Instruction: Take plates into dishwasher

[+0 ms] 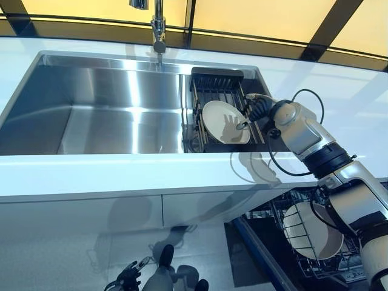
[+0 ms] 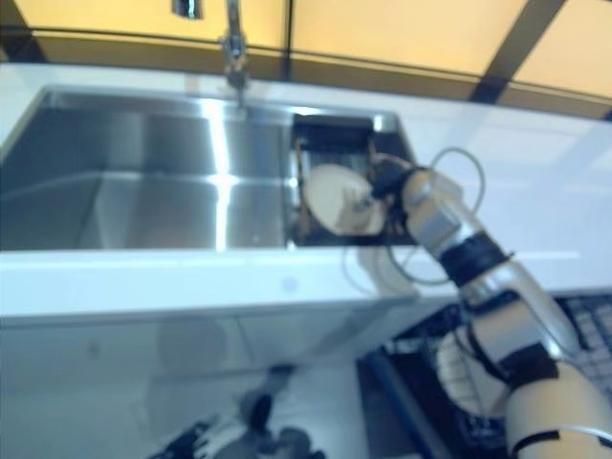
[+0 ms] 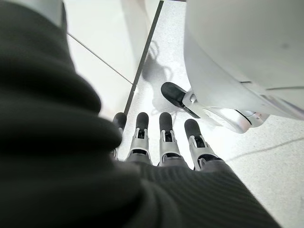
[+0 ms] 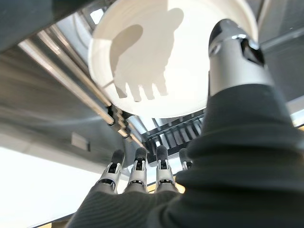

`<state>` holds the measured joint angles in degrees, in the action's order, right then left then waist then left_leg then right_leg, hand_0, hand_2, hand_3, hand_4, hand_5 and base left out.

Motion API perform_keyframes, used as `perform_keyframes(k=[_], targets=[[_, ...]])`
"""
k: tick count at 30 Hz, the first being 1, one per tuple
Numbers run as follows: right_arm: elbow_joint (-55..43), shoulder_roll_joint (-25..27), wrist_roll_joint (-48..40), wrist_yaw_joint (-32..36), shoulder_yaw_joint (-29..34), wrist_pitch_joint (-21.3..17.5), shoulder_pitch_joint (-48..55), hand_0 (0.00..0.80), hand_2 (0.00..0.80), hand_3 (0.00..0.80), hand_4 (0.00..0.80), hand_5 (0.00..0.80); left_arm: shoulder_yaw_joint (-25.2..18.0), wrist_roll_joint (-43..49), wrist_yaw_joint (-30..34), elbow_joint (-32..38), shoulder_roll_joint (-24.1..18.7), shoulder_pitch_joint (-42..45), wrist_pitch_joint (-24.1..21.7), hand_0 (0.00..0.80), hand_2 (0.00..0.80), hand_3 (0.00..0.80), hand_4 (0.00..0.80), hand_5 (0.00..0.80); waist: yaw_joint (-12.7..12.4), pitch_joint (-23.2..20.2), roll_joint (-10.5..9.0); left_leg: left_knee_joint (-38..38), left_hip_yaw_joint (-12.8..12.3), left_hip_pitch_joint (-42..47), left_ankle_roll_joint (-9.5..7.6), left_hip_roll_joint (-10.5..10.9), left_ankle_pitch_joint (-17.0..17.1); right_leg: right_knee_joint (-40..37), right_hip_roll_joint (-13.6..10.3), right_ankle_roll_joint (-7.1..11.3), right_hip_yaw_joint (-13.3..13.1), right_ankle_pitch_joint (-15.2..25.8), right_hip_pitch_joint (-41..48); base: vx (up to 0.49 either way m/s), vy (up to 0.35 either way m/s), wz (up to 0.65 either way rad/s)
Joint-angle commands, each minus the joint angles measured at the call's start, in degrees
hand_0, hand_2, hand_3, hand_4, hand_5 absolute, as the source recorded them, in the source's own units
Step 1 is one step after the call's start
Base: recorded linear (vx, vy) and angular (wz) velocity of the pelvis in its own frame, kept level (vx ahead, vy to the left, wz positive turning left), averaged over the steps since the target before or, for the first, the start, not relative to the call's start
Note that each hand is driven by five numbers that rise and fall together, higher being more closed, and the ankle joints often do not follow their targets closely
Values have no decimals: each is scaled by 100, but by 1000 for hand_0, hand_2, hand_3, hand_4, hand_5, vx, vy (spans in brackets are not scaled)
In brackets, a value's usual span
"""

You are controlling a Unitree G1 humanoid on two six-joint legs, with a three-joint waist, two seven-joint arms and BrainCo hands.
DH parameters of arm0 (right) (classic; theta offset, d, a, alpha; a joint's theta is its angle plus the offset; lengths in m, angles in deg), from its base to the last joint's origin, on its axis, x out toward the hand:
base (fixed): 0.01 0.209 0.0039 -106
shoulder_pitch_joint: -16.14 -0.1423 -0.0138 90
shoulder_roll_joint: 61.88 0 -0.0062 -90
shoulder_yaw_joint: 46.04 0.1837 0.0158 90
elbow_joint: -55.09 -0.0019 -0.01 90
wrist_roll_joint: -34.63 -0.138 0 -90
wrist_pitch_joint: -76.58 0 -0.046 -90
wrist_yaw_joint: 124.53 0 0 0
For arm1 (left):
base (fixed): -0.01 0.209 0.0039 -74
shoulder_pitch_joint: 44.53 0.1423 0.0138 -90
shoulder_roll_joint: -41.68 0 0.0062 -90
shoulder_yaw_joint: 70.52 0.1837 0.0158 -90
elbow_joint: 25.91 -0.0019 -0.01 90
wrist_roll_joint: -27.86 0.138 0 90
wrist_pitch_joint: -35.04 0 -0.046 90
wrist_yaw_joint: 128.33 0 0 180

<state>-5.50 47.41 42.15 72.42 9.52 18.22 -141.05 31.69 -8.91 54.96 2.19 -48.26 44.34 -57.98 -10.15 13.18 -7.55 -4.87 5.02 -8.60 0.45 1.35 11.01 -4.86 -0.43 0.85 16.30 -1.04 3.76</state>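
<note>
A white plate [image 1: 223, 121] leans on edge in a black dish rack [image 1: 212, 82] at the right end of the sink. My right hand [image 1: 257, 111] hovers just right of the plate's rim. In the right wrist view its fingers [image 4: 137, 171] are straight and its thumb [image 4: 232, 52] lies near the rim of the plate [image 4: 161, 52], holding nothing. Another white plate [image 1: 306, 233] stands in the open dishwasher's wire rack [image 1: 276, 209] at lower right. My left hand [image 1: 128, 277] hangs low beside the cabinet, its fingers [image 3: 164, 137] straight and empty.
A steel sink [image 1: 91, 121] fills the left and middle, with a faucet [image 1: 159, 30] behind it. The white counter's front edge [image 1: 121, 173] runs between the sink and the dishwasher below. White cabinet fronts [image 1: 79, 212] are under the counter.
</note>
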Motion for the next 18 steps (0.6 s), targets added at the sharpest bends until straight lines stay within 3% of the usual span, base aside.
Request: perform_keyframes(k=[1,18], targets=[[48,47,-86,-136,-183,-112,-179,0,0,0,0,0,29,237,-27,-336,46,-112,-20,0,0,0,0,0,-22,-165,-157,-13,-388,702,-265,283,-1088,-14,-79,61,153,214,-253,0,0,0],[171,-234,-241,198,-182,-324,0,0,0,0,0,0,10,305,7,-415,44,-114,-60,0,0,0,0,0,-63,-244,-176,-13,-369,786,-289,304,-1111,-14,-107,74,200,203,-167,0,0,0]])
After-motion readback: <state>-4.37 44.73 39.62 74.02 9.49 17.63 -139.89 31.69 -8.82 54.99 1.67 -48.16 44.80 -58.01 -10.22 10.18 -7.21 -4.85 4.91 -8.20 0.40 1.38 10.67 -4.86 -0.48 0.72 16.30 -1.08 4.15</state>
